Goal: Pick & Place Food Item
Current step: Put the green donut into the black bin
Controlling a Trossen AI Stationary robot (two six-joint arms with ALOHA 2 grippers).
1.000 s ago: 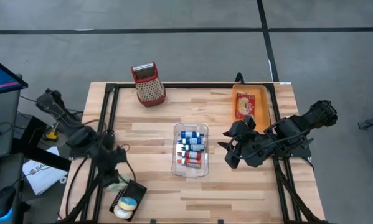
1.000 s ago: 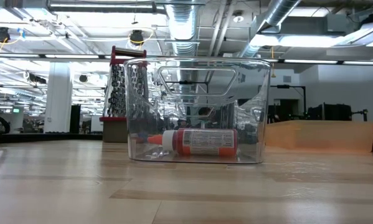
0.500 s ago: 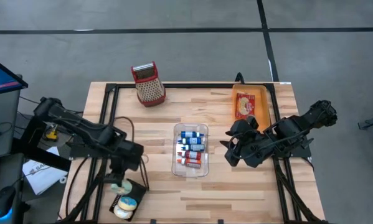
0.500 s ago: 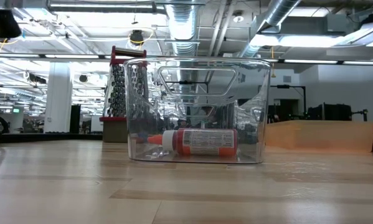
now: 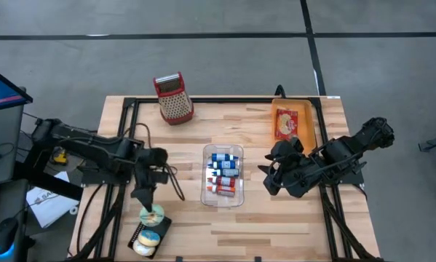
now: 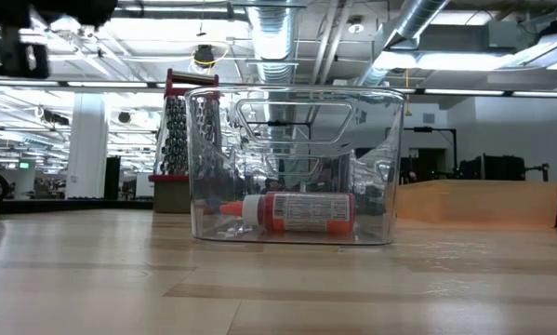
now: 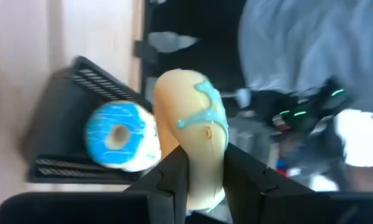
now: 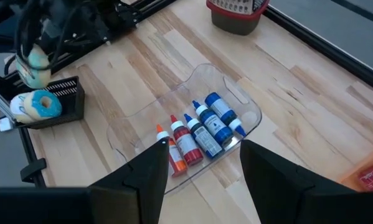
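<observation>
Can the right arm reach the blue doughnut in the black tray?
Probably not. The right pincer hangs past the clear box, while the blue doughnut lies on the far left edge, with the left pincer holding another doughnut over it.

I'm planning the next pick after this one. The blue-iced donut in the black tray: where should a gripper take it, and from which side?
Take the blue-iced donut across its outer rim, coming from above. It lies in the low black tray, whose walls probably block a sideways approach. The left gripper holds the teal-drizzled donut the same way, pinched across its edge.
</observation>
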